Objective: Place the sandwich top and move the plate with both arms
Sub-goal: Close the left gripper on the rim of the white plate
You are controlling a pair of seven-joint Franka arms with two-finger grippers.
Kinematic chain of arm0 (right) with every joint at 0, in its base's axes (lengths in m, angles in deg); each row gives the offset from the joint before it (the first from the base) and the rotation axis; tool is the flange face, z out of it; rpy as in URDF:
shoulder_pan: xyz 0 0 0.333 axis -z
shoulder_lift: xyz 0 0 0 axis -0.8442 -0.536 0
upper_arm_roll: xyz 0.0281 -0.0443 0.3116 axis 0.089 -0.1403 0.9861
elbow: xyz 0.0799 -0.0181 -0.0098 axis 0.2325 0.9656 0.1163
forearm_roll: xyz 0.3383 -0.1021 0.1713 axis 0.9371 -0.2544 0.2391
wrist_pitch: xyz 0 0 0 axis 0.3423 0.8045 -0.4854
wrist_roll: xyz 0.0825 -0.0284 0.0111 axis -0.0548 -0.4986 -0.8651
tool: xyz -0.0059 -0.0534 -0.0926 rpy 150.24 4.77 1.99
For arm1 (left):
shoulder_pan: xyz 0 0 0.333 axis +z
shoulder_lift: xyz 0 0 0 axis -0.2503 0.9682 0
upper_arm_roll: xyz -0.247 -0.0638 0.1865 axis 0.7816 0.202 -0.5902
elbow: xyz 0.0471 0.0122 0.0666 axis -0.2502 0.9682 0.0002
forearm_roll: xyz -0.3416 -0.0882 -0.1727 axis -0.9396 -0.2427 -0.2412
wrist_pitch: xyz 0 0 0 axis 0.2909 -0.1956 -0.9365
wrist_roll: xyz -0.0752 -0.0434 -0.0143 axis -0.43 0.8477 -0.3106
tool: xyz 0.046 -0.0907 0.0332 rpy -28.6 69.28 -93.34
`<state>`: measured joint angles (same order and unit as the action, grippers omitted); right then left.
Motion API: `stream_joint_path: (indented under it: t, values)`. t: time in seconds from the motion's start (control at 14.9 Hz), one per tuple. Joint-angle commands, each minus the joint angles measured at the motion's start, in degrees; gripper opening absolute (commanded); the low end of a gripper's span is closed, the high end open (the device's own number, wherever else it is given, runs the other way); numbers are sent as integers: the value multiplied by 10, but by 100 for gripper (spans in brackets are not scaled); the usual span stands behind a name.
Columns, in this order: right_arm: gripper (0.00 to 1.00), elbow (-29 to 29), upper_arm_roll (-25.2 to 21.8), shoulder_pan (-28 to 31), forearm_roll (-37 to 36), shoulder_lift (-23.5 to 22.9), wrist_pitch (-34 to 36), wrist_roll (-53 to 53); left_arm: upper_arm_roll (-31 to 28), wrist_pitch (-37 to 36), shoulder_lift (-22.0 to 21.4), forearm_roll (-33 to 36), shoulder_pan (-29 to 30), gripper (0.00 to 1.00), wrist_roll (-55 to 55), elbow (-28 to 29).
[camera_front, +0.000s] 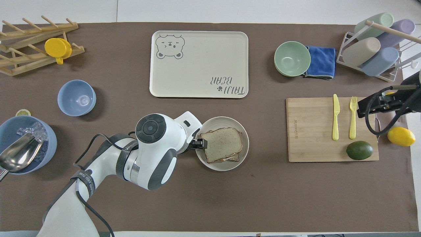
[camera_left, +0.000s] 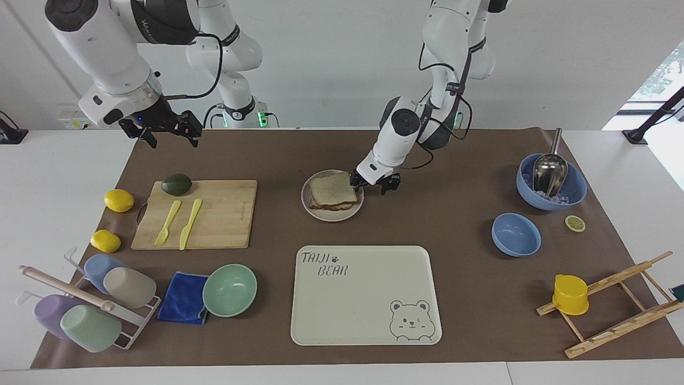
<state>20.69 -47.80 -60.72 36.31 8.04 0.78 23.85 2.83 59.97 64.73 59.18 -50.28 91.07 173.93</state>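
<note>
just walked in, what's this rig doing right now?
The sandwich top already lies on the stack on the plate. The left end effector is low at the plate's rim, on the side toward the left arm's end of the table, fingers spread as if to grip the rim. The right end effector hangs in the air above the mat's edge near the cutting board, holding nothing. The plate sits nearer to the robots than the bear tray.
</note>
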Motion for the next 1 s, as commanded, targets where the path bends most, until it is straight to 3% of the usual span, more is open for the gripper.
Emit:
stream_joint_path:
  t: [0.0,0.74,0.94]
  values:
    - [100,4,11,14,4,-1,-22,-19,-8,19,-5,-15,-16,86,1,14]
    - [100,2,9,10,-26,-2,-46,-56,-7,25,-5,-18,-21,59,1,13]
    - [100,4,6,12,-19,-1,-42,-52,-8,40,-4,-31,-31,39,1,13]
